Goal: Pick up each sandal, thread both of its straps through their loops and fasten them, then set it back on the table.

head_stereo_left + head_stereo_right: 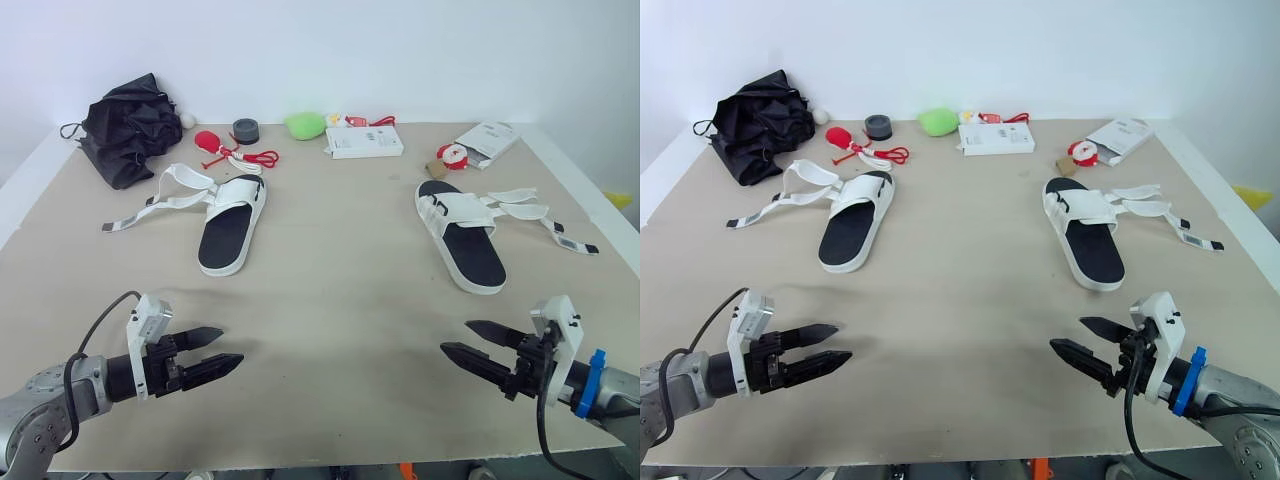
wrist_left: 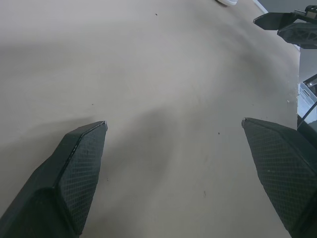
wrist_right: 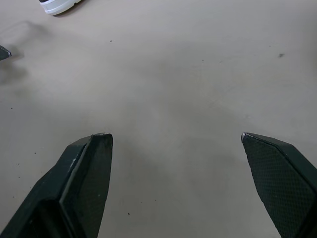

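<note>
Where table (image 1: 330, 300) lies open, left tool (image 1: 232, 344) and right tool (image 1: 455, 335) gape.

Beige surface (image 1: 330, 310), left sandal (image 1: 230, 225) and right sandal (image 1: 462, 235) well apart, straps splayed loose, black bag (image 1: 128, 128), grey roll (image 1: 246, 130), green lump (image 1: 305, 124), white box (image 1: 364, 142) along far edge

A robot test lab: a plain white wall (image 1: 400, 50) is backing a beige counter (image 1: 320, 330) where sandals (image 1: 225, 235), a box (image 1: 363, 141) and a green toy (image 1: 305, 124) are lying.
</note>
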